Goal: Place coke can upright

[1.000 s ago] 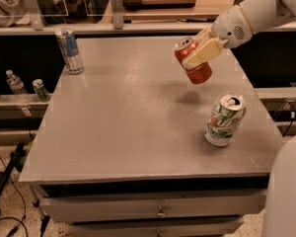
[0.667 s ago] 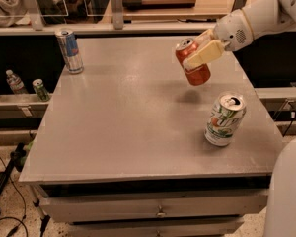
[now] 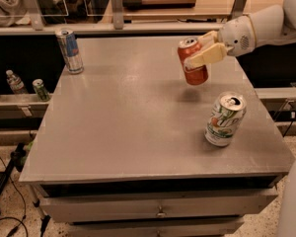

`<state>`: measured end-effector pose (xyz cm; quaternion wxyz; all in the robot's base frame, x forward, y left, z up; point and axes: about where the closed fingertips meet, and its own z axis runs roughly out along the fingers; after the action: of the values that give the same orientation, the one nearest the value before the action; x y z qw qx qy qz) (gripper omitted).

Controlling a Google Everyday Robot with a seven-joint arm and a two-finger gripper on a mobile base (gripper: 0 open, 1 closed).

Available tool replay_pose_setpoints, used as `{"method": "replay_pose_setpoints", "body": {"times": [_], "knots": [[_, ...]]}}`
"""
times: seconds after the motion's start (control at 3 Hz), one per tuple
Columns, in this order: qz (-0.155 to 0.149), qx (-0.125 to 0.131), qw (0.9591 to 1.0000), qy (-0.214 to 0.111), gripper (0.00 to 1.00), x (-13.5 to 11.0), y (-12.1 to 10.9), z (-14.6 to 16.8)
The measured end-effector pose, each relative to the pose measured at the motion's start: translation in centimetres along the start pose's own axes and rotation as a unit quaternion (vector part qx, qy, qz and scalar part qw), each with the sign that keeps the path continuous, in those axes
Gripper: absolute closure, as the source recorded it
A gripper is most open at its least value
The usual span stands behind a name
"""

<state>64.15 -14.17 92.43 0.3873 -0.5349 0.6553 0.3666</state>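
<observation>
The orange-red coke can (image 3: pixel 192 63) with a silver top hangs in the air above the right back part of the grey table (image 3: pixel 128 117), nearly upright with a slight tilt. My gripper (image 3: pixel 203 53) comes in from the right and is shut on the can, its cream fingers (image 3: pixel 207 56) across the can's upper side. The can's shadow lies on the table just below it.
A white-and-green can (image 3: pixel 225 119) stands upright on the table, right and in front of the held can. A slim blue-and-silver can (image 3: pixel 69 51) stands at the back left corner. Bottles sit on a low shelf at the left (image 3: pixel 24 85). My white arm (image 3: pixel 266 26) reaches in from the right.
The gripper with the coke can has shifted slightly and the can has turned a bit closer to upright. The other cans have not moved.
</observation>
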Motion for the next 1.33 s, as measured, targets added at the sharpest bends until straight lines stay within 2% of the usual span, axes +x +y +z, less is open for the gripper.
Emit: {"method": "replay_pose_setpoints", "body": {"times": [0.67, 1.33], "knots": [[-0.005, 0.011, 0.9985, -0.053, 1.00, 0.7, -0.1, 0.7], [-0.012, 0.026, 0.9950, -0.096, 1.00, 0.8, -0.2, 1.3]]}}
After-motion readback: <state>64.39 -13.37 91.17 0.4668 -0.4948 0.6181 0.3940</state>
